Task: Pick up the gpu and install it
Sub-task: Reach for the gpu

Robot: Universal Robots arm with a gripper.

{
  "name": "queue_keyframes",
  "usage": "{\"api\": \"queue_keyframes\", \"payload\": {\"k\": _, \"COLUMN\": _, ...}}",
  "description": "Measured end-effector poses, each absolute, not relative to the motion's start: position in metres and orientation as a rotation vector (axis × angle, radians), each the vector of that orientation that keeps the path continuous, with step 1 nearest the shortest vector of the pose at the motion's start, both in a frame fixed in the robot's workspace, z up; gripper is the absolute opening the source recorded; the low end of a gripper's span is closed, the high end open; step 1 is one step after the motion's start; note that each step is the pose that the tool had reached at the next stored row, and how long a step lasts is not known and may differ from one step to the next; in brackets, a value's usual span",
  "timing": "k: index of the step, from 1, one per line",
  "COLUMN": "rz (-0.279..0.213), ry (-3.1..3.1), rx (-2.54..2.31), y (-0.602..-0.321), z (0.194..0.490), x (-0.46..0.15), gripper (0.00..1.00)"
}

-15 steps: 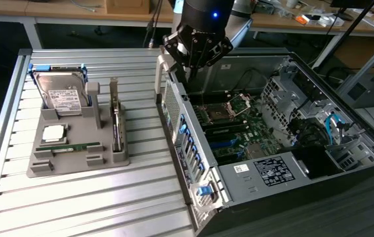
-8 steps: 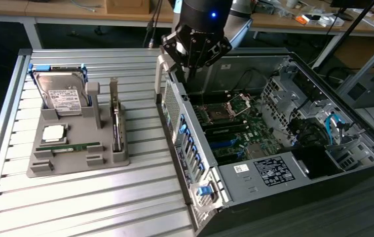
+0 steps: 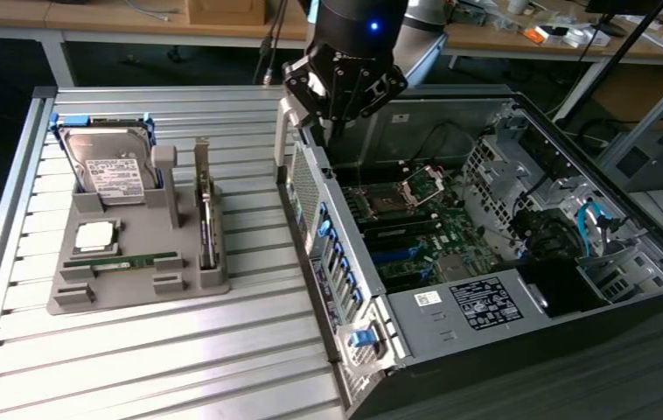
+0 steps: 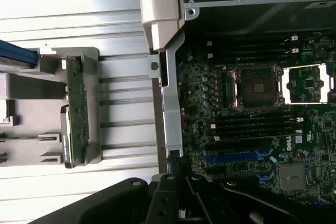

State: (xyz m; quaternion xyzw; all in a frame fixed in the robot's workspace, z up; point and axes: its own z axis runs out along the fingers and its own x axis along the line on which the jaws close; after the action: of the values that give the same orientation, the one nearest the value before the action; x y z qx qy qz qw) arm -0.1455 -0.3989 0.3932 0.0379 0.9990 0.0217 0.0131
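End effector [image 3: 317,131] closed, fingers together, clamped on nothing; poised above the back corner of the open computer case [image 3: 308,197], just over its wall. In the wrist view, fingertips of the end effector [image 4: 176,167] pressed together over the case edge.

GPU [image 3: 205,223] well apart from it, at about eight o'clock in the exterior view. Parked upright on its long edge in a slot along the three o'clock side of the grey fixture [image 3: 133,296], not yet picked up. From the wrist view, GPU [image 4: 77,103] seen edge-on: thin green board, silvery bracket at one end.

Handling, as a judgement: probably light, stiff and flat, yet fragile, with exposed components and a contact edge best left untouched. Best taken across the bare upper edge, pinching both faces near mid-length, to limit tipping. Smooth board faces perhaps a little slippery.

Count on the bench [image 3: 133,367]: one fixture, one GPU, one hard drive [image 3: 110,171], one CPU [image 3: 96,234], one RAM stick [image 3: 122,262], one case with one motherboard [image 3: 425,236].
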Motion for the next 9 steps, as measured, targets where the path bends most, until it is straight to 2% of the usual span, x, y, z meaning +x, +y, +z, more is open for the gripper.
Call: {"api": "queue_keyframes", "payload": {"k": 9, "rz": 0.068, "ry": 3.112, "rx": 0.118, "y": -0.3989, "z": 0.3932, "x": -0.1491, "gripper": 0.10}}
